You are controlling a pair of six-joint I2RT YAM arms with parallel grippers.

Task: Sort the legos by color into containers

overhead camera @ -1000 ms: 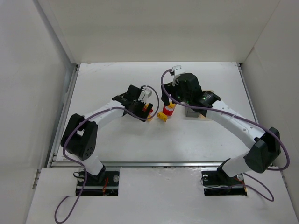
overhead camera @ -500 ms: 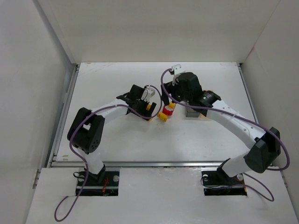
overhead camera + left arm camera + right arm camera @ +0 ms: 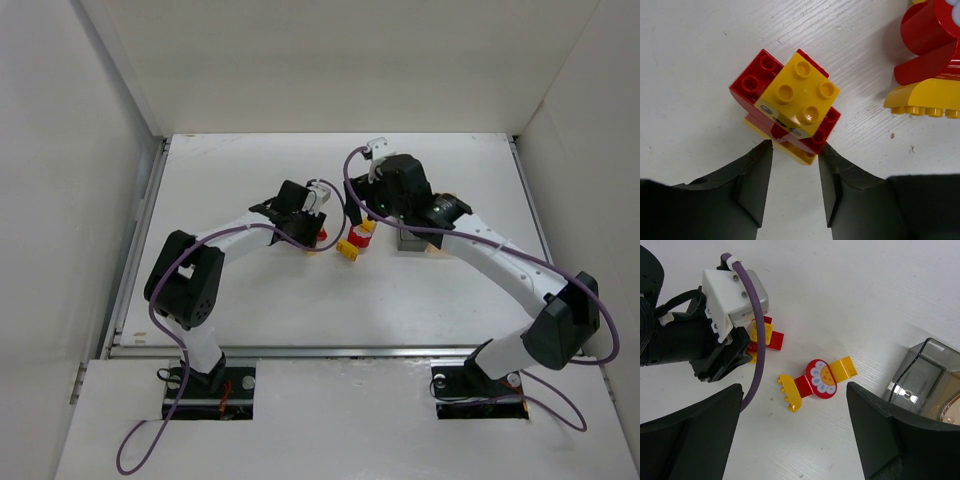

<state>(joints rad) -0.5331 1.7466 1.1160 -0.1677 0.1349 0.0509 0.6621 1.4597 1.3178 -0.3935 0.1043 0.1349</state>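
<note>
A small stack of red and yellow legos (image 3: 790, 100) stands on the white table. My left gripper (image 3: 795, 149) has narrowed onto it, and both fingertips touch the stack's near end. A second lego piece (image 3: 817, 380), yellow and red with a round flower face, lies flat just to the right of the stack. My right gripper (image 3: 794, 390) hangs open above that piece, not touching it. The containers show at the right edge of the right wrist view, a clear grey box (image 3: 920, 375) with a tan one (image 3: 952, 412) beside it. In the top view the containers (image 3: 412, 243) are mostly hidden under the right arm.
The left arm's purple cable (image 3: 752, 330) and white camera housing (image 3: 732, 290) sit close to the right gripper's left finger. White walls close in the table (image 3: 250, 290) on three sides.
The left arm shifted a little right and down onto the stack, and its jaws went from wide open to closed in on it. The right arm stayed put.
</note>
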